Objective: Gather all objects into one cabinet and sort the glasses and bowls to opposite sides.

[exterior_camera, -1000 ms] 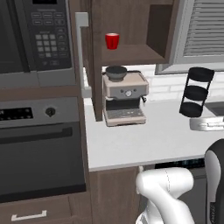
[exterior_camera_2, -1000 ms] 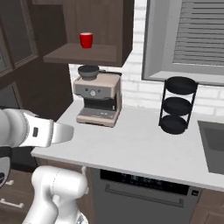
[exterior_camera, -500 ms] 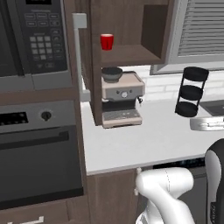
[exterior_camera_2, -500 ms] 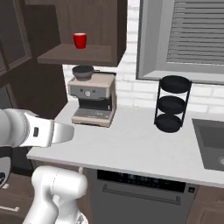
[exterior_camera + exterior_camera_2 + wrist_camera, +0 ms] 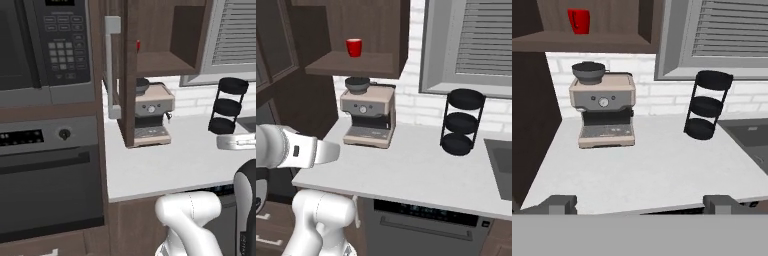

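change: base drives left, whole view shifts | gripper (image 5: 639,204) spread, empty | red cup (image 5: 354,47) on cabinet shelf (image 5: 351,64) (not yet approached)

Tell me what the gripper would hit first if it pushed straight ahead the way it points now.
The open gripper looks across the bare counter toward the white brick wall, between the coffee machine and the black tiered stand. The path looks free up to that wall, though depth is hard to judge.
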